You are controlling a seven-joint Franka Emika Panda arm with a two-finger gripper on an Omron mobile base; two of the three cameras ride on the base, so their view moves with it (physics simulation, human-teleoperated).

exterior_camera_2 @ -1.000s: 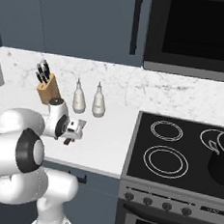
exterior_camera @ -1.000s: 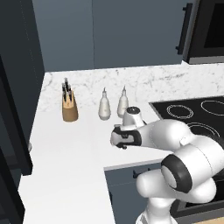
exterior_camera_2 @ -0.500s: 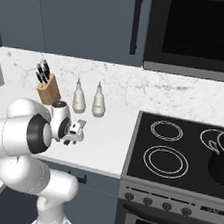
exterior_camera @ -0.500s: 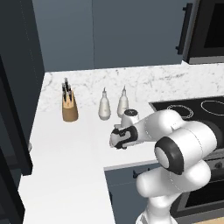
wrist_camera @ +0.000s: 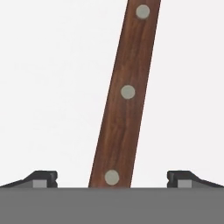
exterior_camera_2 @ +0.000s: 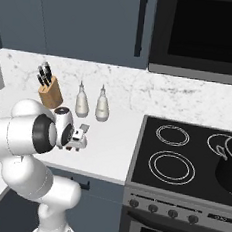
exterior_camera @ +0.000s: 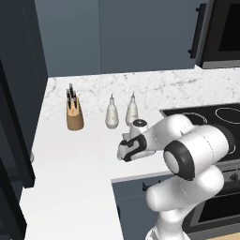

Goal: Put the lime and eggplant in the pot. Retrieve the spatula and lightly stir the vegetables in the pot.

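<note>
The bench [exterior_camera: 70,187] is a plain white slab that turns a corner, with a white marble-veined backsplash [exterior_camera: 154,86] rising behind it and dark slate-blue cabinet fronts [exterior_camera: 117,33] above. Taking the black glass cooktop [exterior_camera_2: 184,160] as the landmark: the bench runs away from the cooktop's left edge, and the cooktop's ringed burners sit flush with it. On the cooktop's far right burner stands the pot [exterior_camera_2: 230,161], black with a thin bright rim, partly cut off by the edge of the right base view. Above the cooktop hangs a dark built-in appliance with a black window [exterior_camera_2: 206,31]; below the cooktop runs a grey oven front with a row of knobs [exterior_camera_2: 179,212].

Left of the cooktop, against the backsplash, stand two white bottles [exterior_camera_2: 92,101] side by side, and further left again a wooden knife block [exterior_camera_2: 50,92] with dark handles sticking up.

The gripper [exterior_camera_2: 78,137] hangs low over the bench, left of the cooktop and in front of the bottles. In the hand view its two fingertips [wrist_camera: 41,178] stand wide apart, clamped on nothing. Between them, on the white bench, lies the spatula [wrist_camera: 124,96]: its reddish-brown handle with three pale rivets runs up and slightly right from between the tips. The handle touches neither tip. The spatula's blade is out of frame.
</note>
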